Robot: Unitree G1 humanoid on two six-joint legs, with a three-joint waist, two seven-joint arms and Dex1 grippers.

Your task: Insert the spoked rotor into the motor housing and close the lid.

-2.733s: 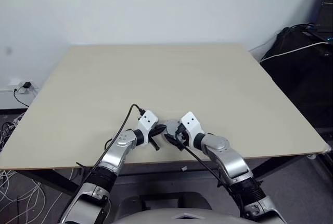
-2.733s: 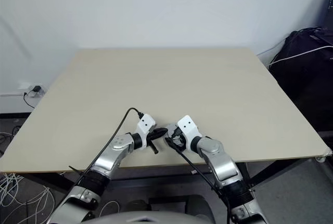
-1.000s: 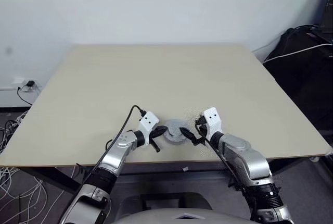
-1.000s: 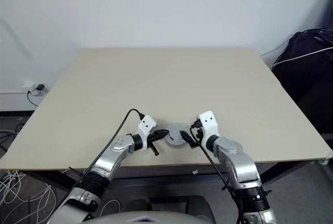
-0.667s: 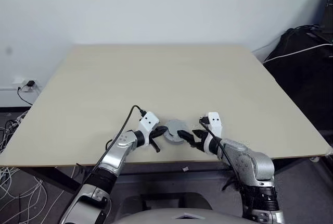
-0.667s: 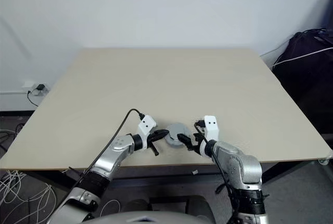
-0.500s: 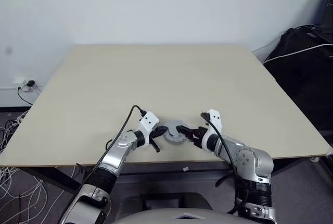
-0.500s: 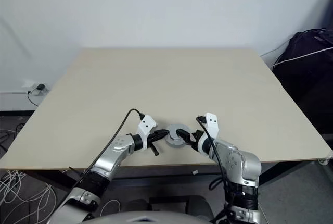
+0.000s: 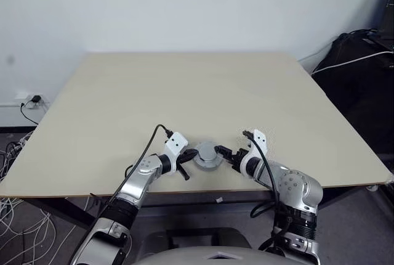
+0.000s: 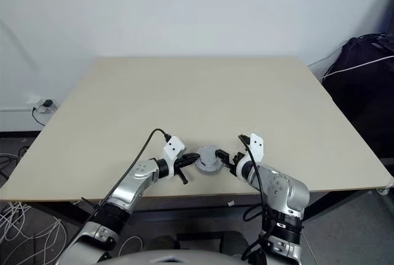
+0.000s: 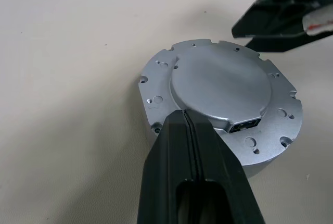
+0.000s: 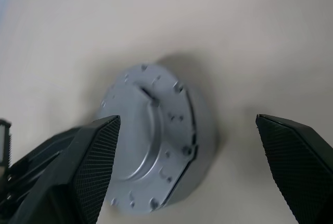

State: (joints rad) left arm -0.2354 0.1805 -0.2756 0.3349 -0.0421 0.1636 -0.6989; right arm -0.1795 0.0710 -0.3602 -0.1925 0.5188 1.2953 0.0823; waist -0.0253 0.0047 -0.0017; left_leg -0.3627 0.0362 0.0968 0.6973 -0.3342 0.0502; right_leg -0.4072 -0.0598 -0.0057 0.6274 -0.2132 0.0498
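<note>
A round all-silver motor unit (image 9: 206,155) lies near the table's front edge. It has a flanged base with small holes and a smooth raised cap (image 11: 221,86) with a small connector slot. It looks closed, and I cannot tell the motor housing from the lid. The spoked rotor is hidden. My left gripper (image 9: 189,154) is shut with its tip against the unit's left side (image 11: 156,99). At the unit's right edge my right gripper (image 9: 225,153) stands open, its fingers (image 12: 96,161) spread wide and pointing at the unit (image 12: 156,140) with nothing between them.
The pale wooden table (image 9: 197,92) stretches wide behind the unit, and its front edge runs just below both grippers. A black cable (image 9: 148,145) loops from my left wrist. Dark bags and cords (image 9: 363,61) sit off the table's right side.
My right gripper has left the top of the unit, swung out to the right, rolled, and come back in to its right edge, staying open. The left gripper and the unit have not moved.
</note>
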